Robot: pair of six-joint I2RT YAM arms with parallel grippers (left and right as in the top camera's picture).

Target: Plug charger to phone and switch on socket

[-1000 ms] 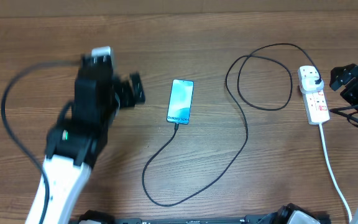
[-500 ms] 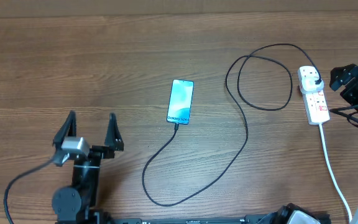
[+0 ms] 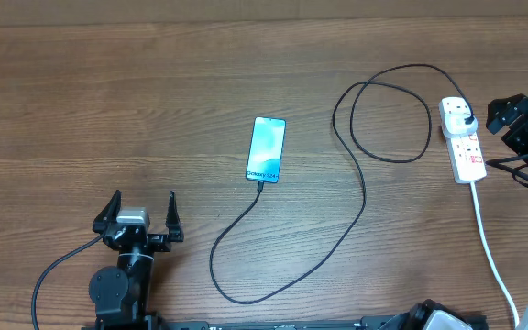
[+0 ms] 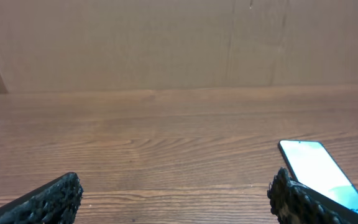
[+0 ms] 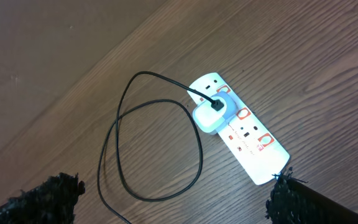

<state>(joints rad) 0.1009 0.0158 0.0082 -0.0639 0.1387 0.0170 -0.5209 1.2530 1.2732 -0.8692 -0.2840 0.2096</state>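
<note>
While the left pincer gapes empty, the right pincer spreads wide beside the socket.

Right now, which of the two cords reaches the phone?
The thin black charger; its tip meets the phone. The thicker white cord only leaves the socket.

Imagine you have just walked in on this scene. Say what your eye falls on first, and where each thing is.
The phone, its cyan screen lit, lies in the middle of the table and draws the eye first. From its near end the black charger runs in loose loops to the white socket at the right side, where it is plugged in.
</note>
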